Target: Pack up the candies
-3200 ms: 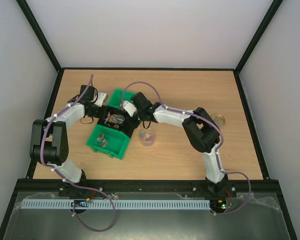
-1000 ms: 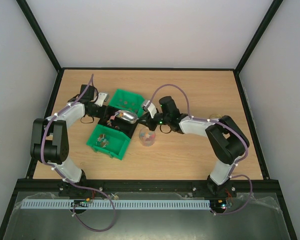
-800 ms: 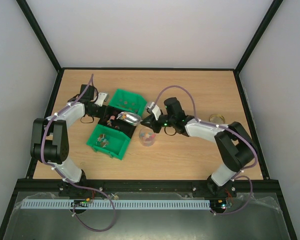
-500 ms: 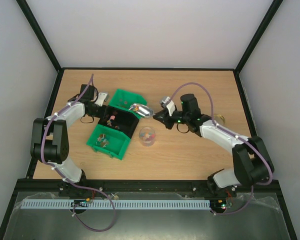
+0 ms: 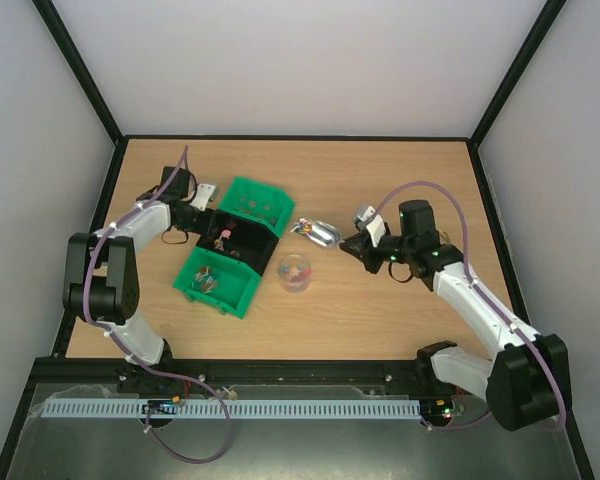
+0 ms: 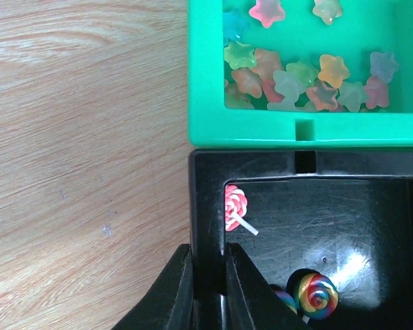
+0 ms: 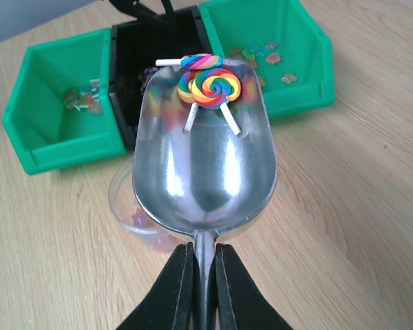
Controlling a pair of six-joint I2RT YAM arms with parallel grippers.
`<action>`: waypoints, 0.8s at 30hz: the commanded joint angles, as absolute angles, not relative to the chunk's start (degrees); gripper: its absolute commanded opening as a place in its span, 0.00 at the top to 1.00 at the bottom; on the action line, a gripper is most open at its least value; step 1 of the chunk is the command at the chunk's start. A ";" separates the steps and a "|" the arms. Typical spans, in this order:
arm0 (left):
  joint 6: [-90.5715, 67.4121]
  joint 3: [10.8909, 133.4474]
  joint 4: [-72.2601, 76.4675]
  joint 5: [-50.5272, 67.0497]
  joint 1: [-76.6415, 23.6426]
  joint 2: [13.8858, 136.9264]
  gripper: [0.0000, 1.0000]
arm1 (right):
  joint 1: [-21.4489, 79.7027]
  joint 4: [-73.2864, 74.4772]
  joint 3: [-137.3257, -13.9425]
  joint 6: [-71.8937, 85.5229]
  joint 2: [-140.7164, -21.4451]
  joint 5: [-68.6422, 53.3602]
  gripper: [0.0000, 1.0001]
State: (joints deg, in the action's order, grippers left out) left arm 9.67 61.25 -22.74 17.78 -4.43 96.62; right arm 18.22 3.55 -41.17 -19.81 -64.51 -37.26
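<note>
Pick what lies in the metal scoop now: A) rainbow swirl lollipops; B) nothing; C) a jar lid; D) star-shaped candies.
A: the right wrist view shows rainbow swirl lollipops lying near the front lip of the scoop that the right gripper holds.

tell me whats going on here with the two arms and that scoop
The right pincer is shut on the handle of a metal scoop carrying a few rainbow lollipops. It holds the scoop close to the clear jar, which has some candies in it. The left pincer clamps one wall of the black bin, where more lollipops lie. A green bin of star-shaped sweets sits right beside it.
</note>
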 commanded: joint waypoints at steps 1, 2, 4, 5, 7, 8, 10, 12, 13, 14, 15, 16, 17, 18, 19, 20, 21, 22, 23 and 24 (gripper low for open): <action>9.63 62.05 -25.23 17.04 -4.04 98.70 0.98 | 17.40 12.89 -40.16 -26.16 -60.64 -38.44 0.99; 9.59 62.05 -25.22 17.13 -4.04 98.70 0.98 | 17.46 13.98 -40.25 -26.91 -60.15 -38.40 0.99; 9.58 61.98 -25.25 17.20 -4.04 98.79 0.98 | 17.45 16.56 -40.76 -28.63 -59.85 -38.21 0.99; 9.51 61.82 -25.17 17.34 -4.04 98.71 0.98 | 17.41 18.05 -41.09 -29.76 -59.96 -38.05 0.99; 9.40 61.57 -24.98 17.51 -4.04 98.62 0.98 | 17.41 21.39 -41.89 -31.78 -60.44 -37.59 0.99; 9.42 61.53 -25.01 17.59 -4.04 98.59 0.98 | 17.40 22.67 -42.37 -32.51 -60.73 -37.34 0.99; 9.32 61.40 -25.01 17.65 -4.04 98.53 0.98 | 17.40 25.04 -43.43 -33.74 -61.46 -37.26 0.99; 9.15 61.42 -24.97 17.99 -4.06 98.45 0.98 | 17.45 26.60 -44.16 -34.47 -62.18 -37.20 0.99; 9.14 61.36 -24.96 18.07 -4.05 98.36 0.98 | 17.48 27.16 -44.53 -34.60 -62.60 -37.18 0.99; 9.13 61.24 -24.98 18.03 -4.09 98.33 0.98 | 17.60 27.88 -45.15 -34.81 -63.19 -37.05 0.99; 9.16 61.19 -25.03 18.09 -4.06 98.35 0.98 | 17.84 28.53 -45.82 -34.89 -63.76 -36.82 0.99; 9.14 61.10 -24.94 18.09 -4.07 98.27 0.98 | 18.11 29.13 -46.54 -35.05 -64.33 -36.36 0.99; 9.14 60.94 -24.76 18.18 -4.05 98.19 0.98 | 18.41 29.93 -47.31 -35.45 -64.93 -35.96 0.99; 9.16 60.82 -24.64 18.24 -4.04 98.11 0.98 | 18.78 30.66 -47.97 -35.84 -65.70 -35.49 0.99; 9.13 60.74 -24.61 18.28 -4.04 98.10 0.98 | 19.11 31.39 -48.67 -36.16 -66.20 -34.93 0.99; 9.15 60.73 -24.61 18.36 -4.04 98.09 0.98 | 19.52 32.09 -49.20 -36.47 -66.67 -34.25 0.99; 9.22 60.81 -24.69 18.26 -4.04 98.01 0.98 | 19.86 32.78 -49.71 -36.80 -67.03 -33.80 0.99; 9.30 60.79 -24.62 18.23 -4.00 97.93 0.98 | 20.19 33.61 -50.18 -37.12 -67.30 -33.29 0.99; 9.39 60.81 -24.65 18.24 -3.96 97.90 0.98 | 20.60 33.98 -50.49 -37.16 -67.46 -32.77 0.99; 9.48 60.81 -24.62 18.22 -3.89 97.91 0.98 | 20.81 34.27 -50.66 -37.22 -67.72 -32.43 0.99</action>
